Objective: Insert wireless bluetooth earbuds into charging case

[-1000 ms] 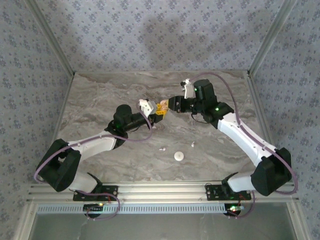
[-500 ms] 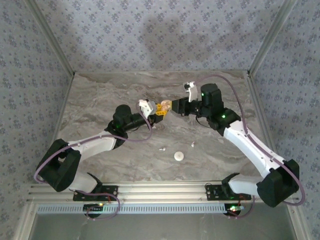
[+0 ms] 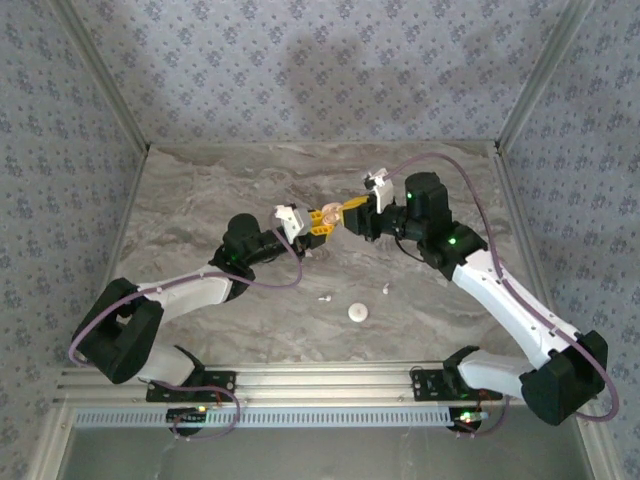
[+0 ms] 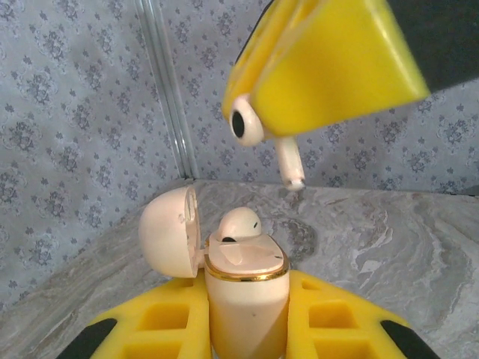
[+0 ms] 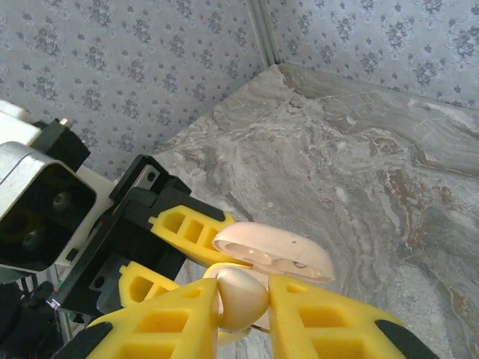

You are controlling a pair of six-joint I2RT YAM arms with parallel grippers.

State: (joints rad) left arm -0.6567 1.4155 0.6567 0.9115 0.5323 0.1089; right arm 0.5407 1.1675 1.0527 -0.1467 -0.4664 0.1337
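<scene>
A cream-coloured, gold-rimmed plastic charging case (image 4: 247, 292) is held upright above the grey marble-patterned table (image 3: 200, 200), slightly toward 12 o'clock of its middle. It is pinched at its lower body between the yellow fingers of the left gripper (image 3: 320, 223). Its hinged lid (image 4: 171, 230) is swung open toward 9 o'clock in the left wrist view. One glossy white plastic earbud (image 4: 239, 223) is already seated in a socket. A second earbud (image 4: 248, 123), equally white, is pinched at its bud by the jaws of the right gripper (image 3: 348, 212), with its stem hanging free. It is just above the case, toward 1 o'clock, and apart from it.

The earbuds are judged very light, rigid and slippery, so they are best held at the bud, with the stem left free for the socket. The case is judged light and stiff, its hinge the weak part, so it is best gripped below the rim.

One case and two certain earbuds are counted. At 6 o'clock of the grippers lie a tiny white piece (image 3: 325, 298) and another tiny white piece (image 3: 385, 290), possibly earbuds but too small to tell. One round white object (image 3: 358, 312) lies between them.
</scene>
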